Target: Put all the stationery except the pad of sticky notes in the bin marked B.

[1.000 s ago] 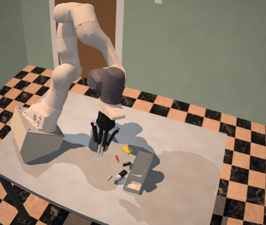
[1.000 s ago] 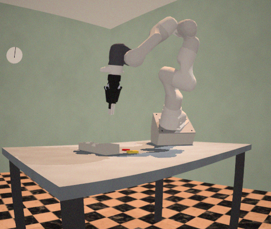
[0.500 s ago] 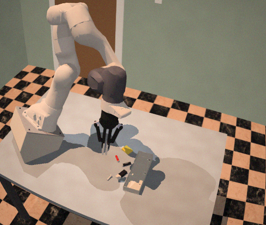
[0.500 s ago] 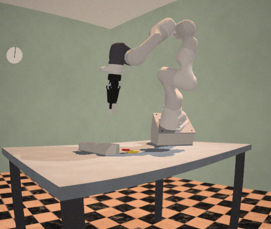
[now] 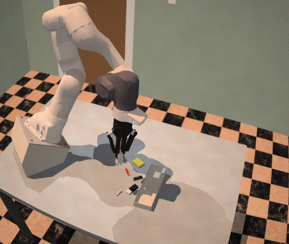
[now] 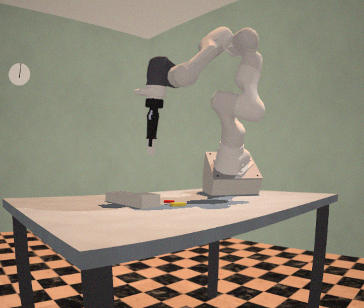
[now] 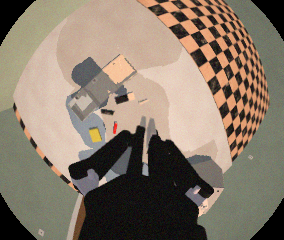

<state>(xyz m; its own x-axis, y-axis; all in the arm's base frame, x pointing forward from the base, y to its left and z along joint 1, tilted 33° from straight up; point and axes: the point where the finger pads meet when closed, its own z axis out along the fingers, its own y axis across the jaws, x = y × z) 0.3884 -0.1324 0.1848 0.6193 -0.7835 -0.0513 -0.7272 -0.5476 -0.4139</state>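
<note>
Arm arches high, hand points down

We see the arm (image 5: 92, 39) (image 6: 205, 59) bent over the surface (image 5: 197, 162) (image 6: 109, 225) (image 7: 47, 85), its hand (image 5: 119, 160) (image 6: 150, 151) (image 7: 146, 123) hanging above it, fingers slightly apart with nothing between them. The grey bin row (image 5: 143, 207) (image 6: 150, 200) (image 7: 98, 80) stands near the yellow sticky pad (image 5: 138, 162) (image 6: 177, 204) (image 7: 95, 135); we find the red piece (image 5: 127, 172) (image 6: 168, 201) (image 7: 115, 128) beside that pad.

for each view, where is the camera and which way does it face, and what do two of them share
Top: high beside the table, looking steeply down across it; the whole arm, its mount and the gripper show.
Exterior: out past a table corner, looking roughly level at table and walls; arm, mount and gripper show.
Wrist: on the arm near the gripper, looking past its fingers to the table; gripper and part of the mount show.
Shared by top and exterior: the yellow pad.
</note>
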